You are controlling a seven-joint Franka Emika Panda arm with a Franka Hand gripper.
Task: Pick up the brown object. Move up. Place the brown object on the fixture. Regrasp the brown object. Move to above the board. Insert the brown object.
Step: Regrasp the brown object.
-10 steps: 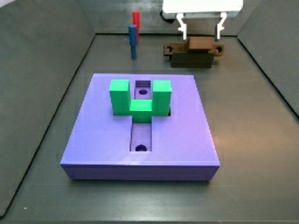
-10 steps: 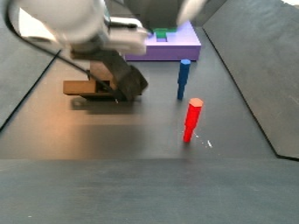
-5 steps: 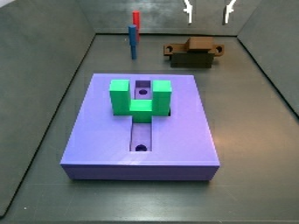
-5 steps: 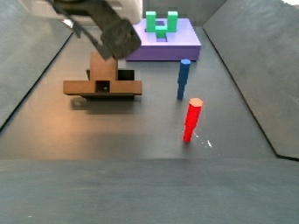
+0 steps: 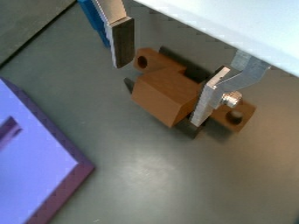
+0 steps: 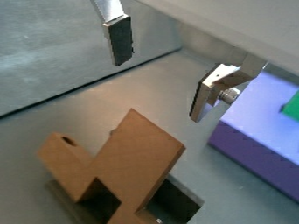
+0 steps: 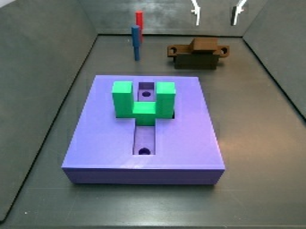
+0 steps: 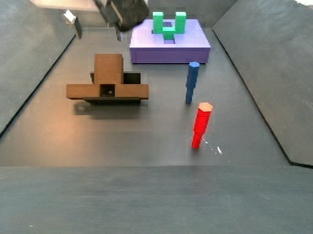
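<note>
Currently the brown object (image 5: 167, 90) is seen resting on the fixture (image 5: 229, 122), lying across it with its holed end sticking out past one side; in a side view (image 8: 109, 73) it sits on top of the dark holder (image 8: 106, 93), flat rather than tilted, and in a side view (image 7: 206, 46) it is seen at the far end of the desk (image 7: 48, 116), well apart from the board (image 7: 167, 143). The end effector (image 5: 167, 61) is released: the two silver fingers (image 5: 121, 40) are spread wide, and nothing is held between them. It hovers above the brown object (image 6: 117, 162), with the pads clear of it in both wrist views; only the fingertips (image 7: 195, 13) are visible at the upper edge in a side view. The placing step is judged done, so the regrasp is the step in hand. For the next move, a descent over the bar is called for, with the jaws lined up on its two side faces before closing, so that it can be lifted in the pose needed for insertion. The green block (image 7: 143, 98) and the groove (image 7: 145, 140) on the board are untouched, so the carry and insertion are judged still to come. The blue post (image 8: 191, 82) and red post (image 8: 200, 124) stand beside the fixture and should be avoided on the way.
</note>
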